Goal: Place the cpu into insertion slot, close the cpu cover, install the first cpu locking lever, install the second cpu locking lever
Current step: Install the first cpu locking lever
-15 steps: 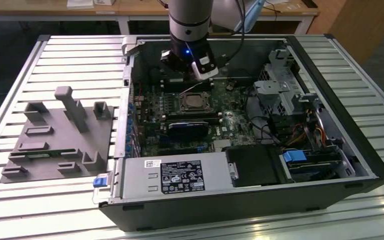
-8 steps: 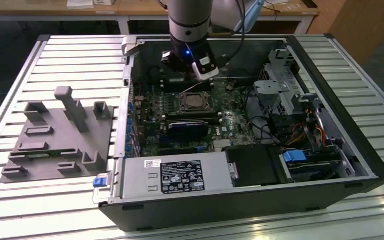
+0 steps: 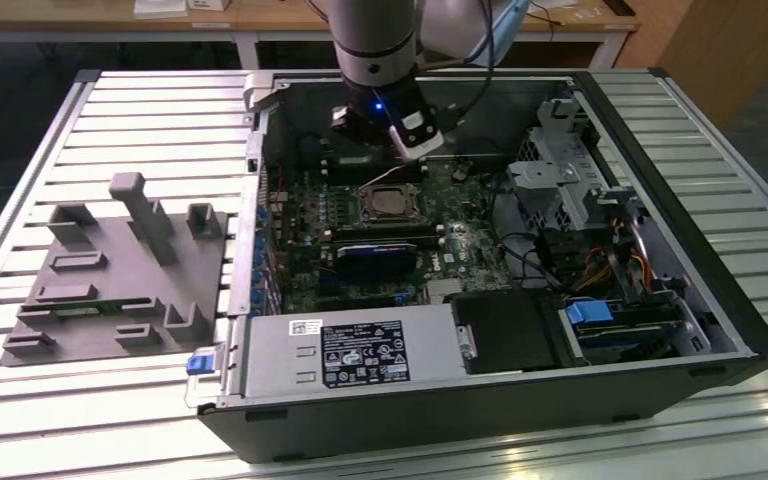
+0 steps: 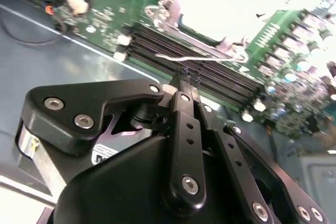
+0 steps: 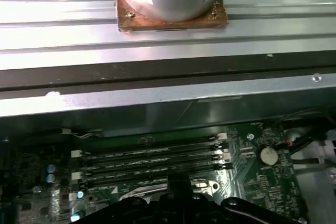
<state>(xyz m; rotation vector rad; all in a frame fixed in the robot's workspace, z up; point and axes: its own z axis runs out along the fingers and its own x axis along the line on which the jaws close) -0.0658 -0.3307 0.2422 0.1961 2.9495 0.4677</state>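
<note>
One black hand [image 4: 186,77], pinched narrow, hovered beside one thin silver wire lever [image 4: 194,57] and four long black memory slots [image 5: 152,161].

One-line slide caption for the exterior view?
Robot gripper hangs close beside the insertion slot inside an open computer case.

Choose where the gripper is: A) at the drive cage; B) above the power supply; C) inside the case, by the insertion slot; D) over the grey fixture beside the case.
C: the second wrist view shows the gripper tip at the memory slots bordering the insertion slot.
</note>
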